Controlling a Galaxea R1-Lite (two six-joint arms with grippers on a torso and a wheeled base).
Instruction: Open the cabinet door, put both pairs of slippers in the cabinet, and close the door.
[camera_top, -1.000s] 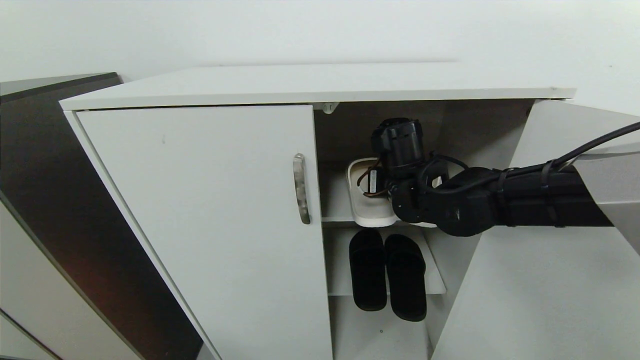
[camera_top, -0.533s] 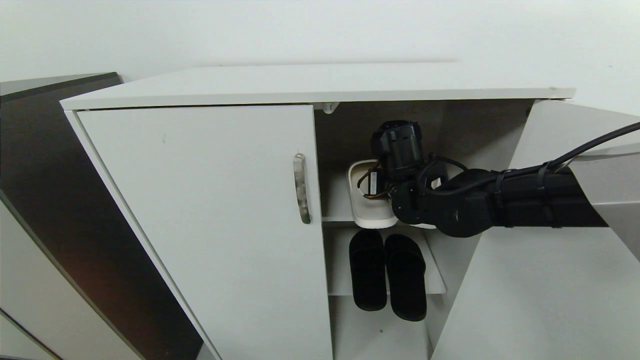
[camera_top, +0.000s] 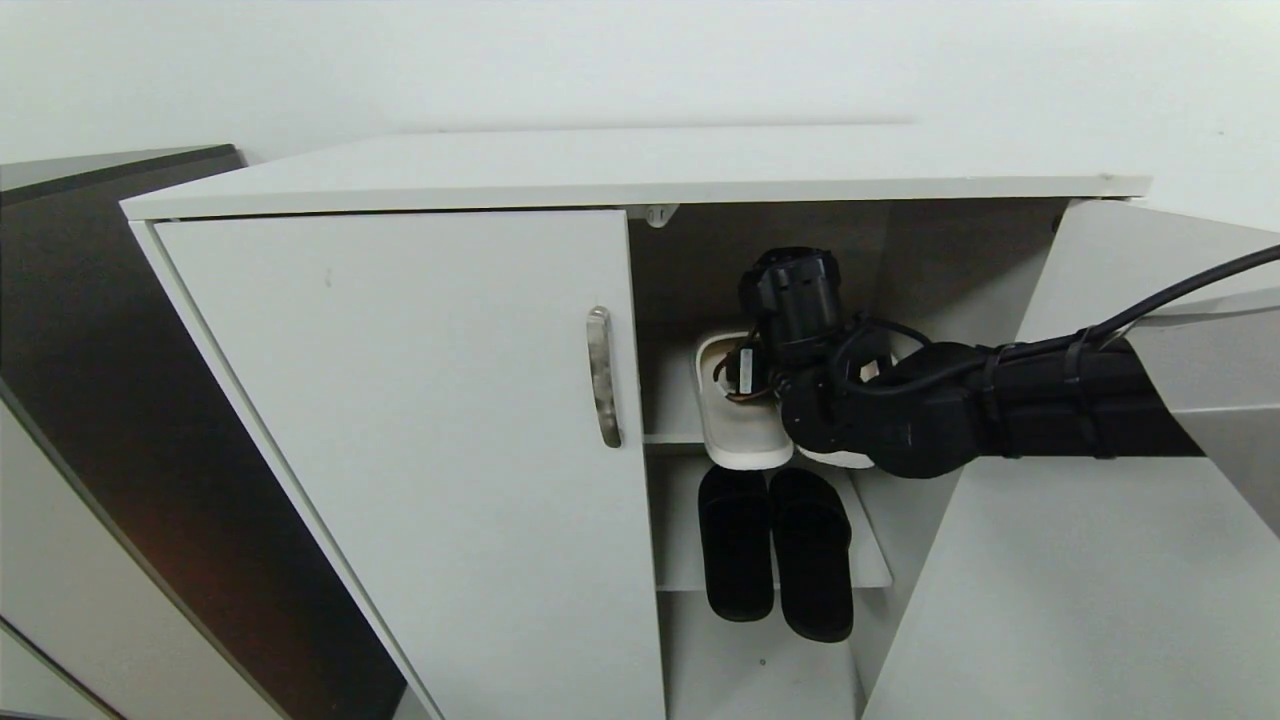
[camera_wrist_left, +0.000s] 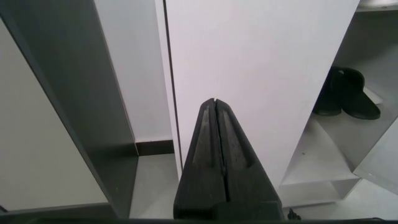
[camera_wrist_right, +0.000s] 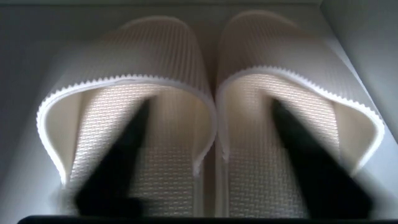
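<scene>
Cabinet (camera_top: 620, 165): right-hand door (camera_top: 1050, 560) swung wide, left-hand door (camera_top: 400, 420) shut.

Black slippers (camera_top: 775, 550) lie side by side on the lower shelf (camera_top: 872, 575), ends hanging a little past its front edge.

White slippers (camera_top: 735, 420) are on the upper shelf (camera_top: 662, 437), pair touching, near ends also jutting over the shelf lip.

Right arm reaches in through the open side. Right gripper (camera_wrist_right: 210, 106) hangs just above the white pair, jaws spread apart, one finger over each insole and gripping nothing. Reads as a release on the shelf.

Left gripper (camera_wrist_left: 214, 102) is outside, facing the shut door, jaws pressed together and empty, parked clear of the opening.

Judgement: both pairs are in and only the door is left. The overhang may foul it, so the white pair may want a nudge deeper.
</scene>
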